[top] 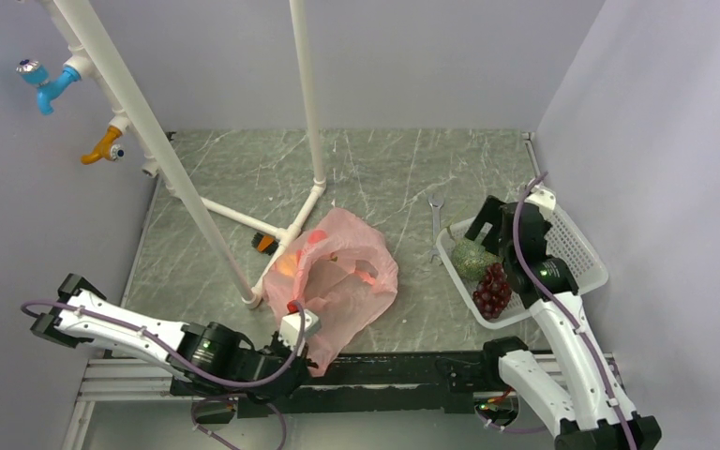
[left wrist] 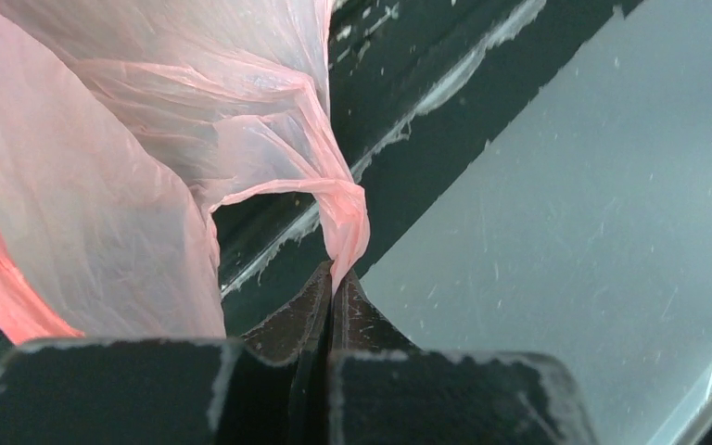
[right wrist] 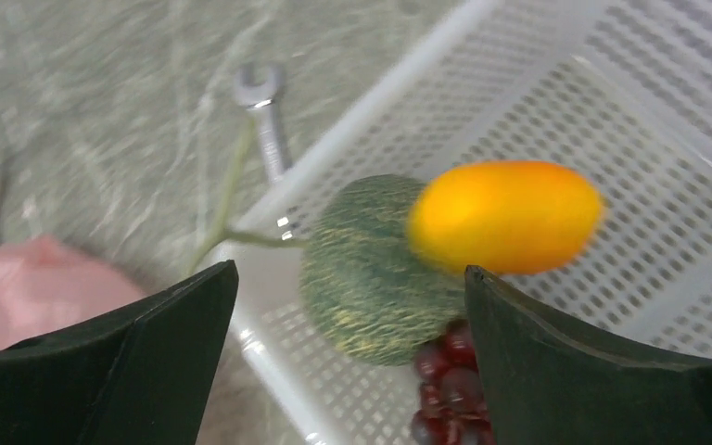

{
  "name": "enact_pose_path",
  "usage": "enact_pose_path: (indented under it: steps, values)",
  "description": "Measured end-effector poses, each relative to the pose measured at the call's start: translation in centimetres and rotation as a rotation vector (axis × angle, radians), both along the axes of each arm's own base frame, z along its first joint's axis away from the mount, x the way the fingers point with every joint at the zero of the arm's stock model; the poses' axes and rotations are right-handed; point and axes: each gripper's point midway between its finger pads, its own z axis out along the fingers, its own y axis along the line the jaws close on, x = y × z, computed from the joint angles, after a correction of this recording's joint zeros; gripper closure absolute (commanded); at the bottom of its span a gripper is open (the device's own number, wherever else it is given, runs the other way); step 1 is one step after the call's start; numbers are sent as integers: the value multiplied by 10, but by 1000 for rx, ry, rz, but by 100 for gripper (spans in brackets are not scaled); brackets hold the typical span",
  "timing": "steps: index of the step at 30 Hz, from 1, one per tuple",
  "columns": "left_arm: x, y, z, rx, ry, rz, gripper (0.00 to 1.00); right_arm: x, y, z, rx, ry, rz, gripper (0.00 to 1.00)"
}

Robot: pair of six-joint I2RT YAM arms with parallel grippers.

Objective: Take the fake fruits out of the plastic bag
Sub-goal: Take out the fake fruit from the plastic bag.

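Right wrist view: your right gripper [right wrist: 350, 273] gapes wide over the basket [right wrist: 649, 120], yellow-orange fruit [right wrist: 505, 215] loose beyond the right finger's tip above the melon [right wrist: 362, 311]; next orange piece [top: 287, 265] lies well left in the bag [top: 366, 281], whose handle your left gripper [left wrist: 336, 273] pinches shut.

Thin translucent pink crinkly plastic bag [top: 342, 272]: slumped, crumpled, just ahead of left claw [left wrist: 334, 275]; twisted handle strand pinched between that claw's closed fingers. Orange and red pieces [top: 288, 264]: showing through film, inside bag, beyond left claw. Round grey-green netted melon [right wrist: 362, 278]: under right claw [right wrist: 350, 269], framed by its spread fingers. Dark purple grape bunch [right wrist: 447, 394]: touching melon, toward claw's right finger. Smooth yellow-orange oval fruit [right wrist: 505, 215]: blurred, overlapping melon's top, beside right finger.
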Motion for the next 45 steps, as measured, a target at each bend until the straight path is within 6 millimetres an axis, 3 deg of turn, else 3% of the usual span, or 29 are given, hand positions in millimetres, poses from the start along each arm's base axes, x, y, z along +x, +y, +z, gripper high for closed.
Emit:
enact_pose_path:
  steps: [3,7,9,11,15,20,23,25,31,45]
  values:
    - [-6,11,-8,-21,40,-45,100,4,37,13,24,-52,188,5]
    - [-11,16,-2,-79,80,-69,100,-8,135,29,91,-116,627,9]
    - [-11,17,0,-85,85,-68,100,-30,193,33,136,-140,877,14]
    - [-10,20,0,-67,82,-67,100,-62,239,26,178,-144,1092,19]
    - [-9,21,9,-59,75,-66,100,-117,290,2,227,-115,1361,26]
    - [-8,14,33,-80,62,-57,100,-143,335,-26,245,-73,1496,35]
    - [-5,14,43,-75,47,-46,100,-135,357,-46,258,-54,1481,43]
    - [-2,15,49,-75,36,-38,100,-126,369,-66,259,-32,1448,43]
    - [7,22,62,-72,7,-11,100,-99,393,-100,268,-62,1351,28]
    - [17,28,71,-50,-37,19,100,-46,440,-116,193,-262,1266,1]
